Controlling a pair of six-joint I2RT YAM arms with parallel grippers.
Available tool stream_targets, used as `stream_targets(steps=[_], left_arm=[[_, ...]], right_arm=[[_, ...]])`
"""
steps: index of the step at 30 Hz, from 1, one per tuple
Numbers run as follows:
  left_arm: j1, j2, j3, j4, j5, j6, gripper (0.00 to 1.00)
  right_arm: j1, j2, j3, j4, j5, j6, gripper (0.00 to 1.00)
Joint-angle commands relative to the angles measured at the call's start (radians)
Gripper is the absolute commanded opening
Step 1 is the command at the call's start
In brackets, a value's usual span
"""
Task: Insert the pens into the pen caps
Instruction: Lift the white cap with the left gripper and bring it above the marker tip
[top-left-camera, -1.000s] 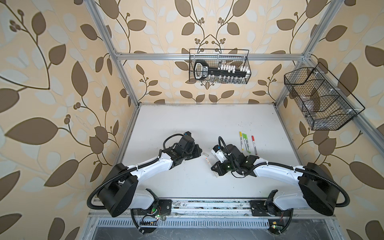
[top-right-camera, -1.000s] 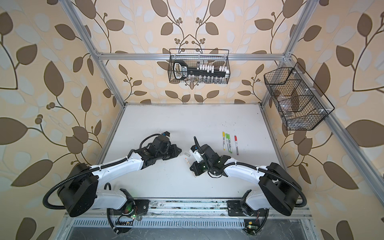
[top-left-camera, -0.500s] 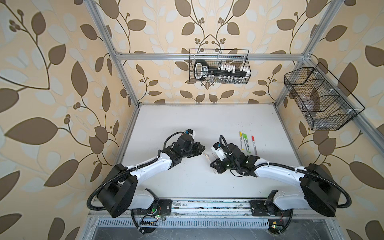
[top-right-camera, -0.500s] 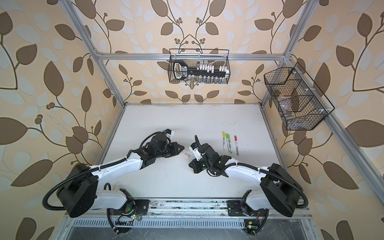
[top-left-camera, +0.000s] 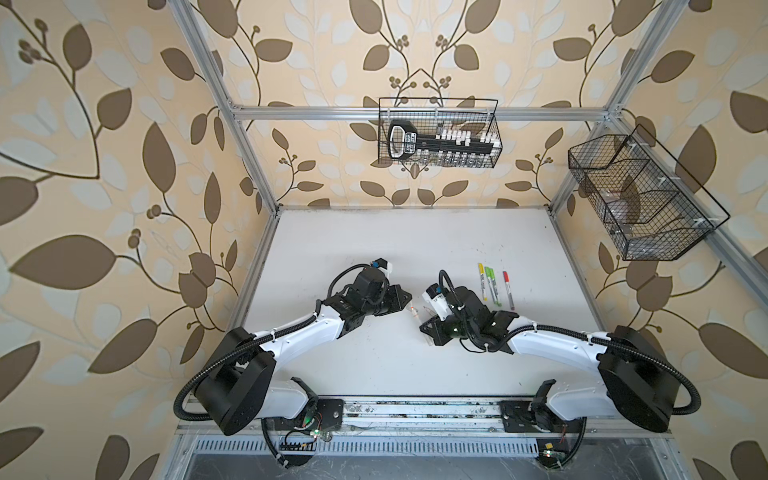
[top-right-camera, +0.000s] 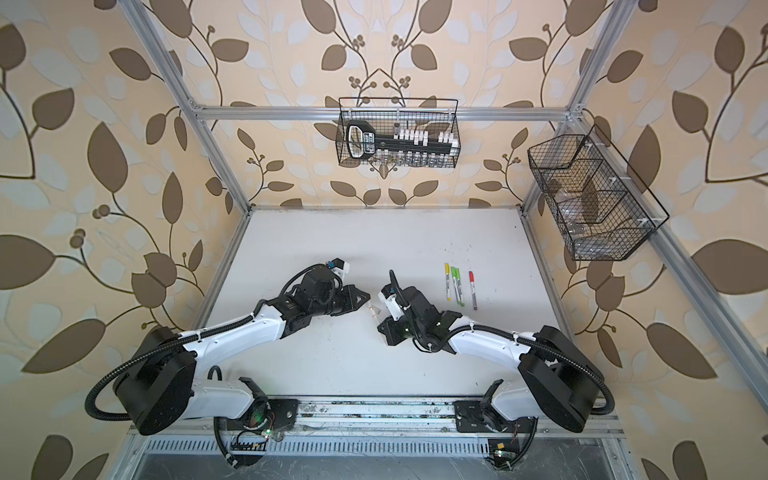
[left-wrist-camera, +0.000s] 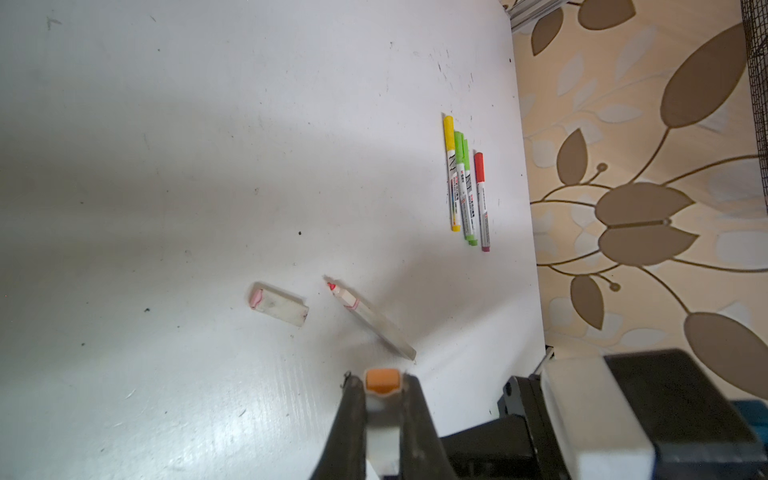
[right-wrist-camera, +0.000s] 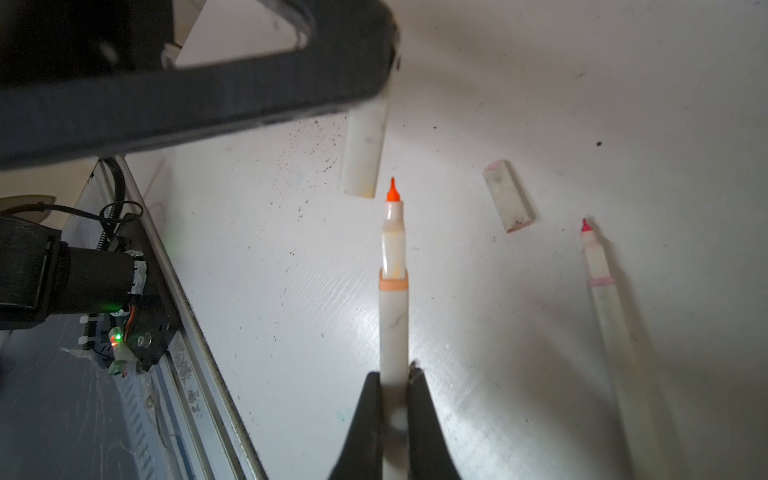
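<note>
Orange pen: clamped by its barrel in the right gripper, tip pointing forward.
Cap: pinched in the left gripper, mouth just beside that tip, slightly tilted.
Gap: tip is outside the mouth, off to 1 side.
Next: square up the 2 axes, then push straight, gently.

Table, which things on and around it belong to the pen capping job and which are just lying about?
Job: orange-tipped pen in right tool; whitish cap in left tool; red-tipped pen and loose cap on the table; four capped pens.
Lying about: back-wall wire basket; side-wall wire basket.
</note>
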Motion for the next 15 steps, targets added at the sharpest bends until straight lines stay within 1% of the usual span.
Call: stream_targets(steps=[1, 7, 15], left_arm=[[0.008, 0.004, -0.008, 0.05, 0.024, -0.005, 0.03], [0.008, 0.003, -0.016, 0.051, 0.019, -0.009, 0.03], [0.021, -0.029, -0.036, 0.042, -0.06, -0.031, 0.02]], right_arm=[[0.0, 0.012, 0.032, 0.017, 0.009, -0.016, 0.0], [-0.002, 0.016, 0.044, 0.019, 0.009, -0.019, 0.0], [0.002, 0.021, 0.048, 0.012, 0.005, -0.022, 0.0]])
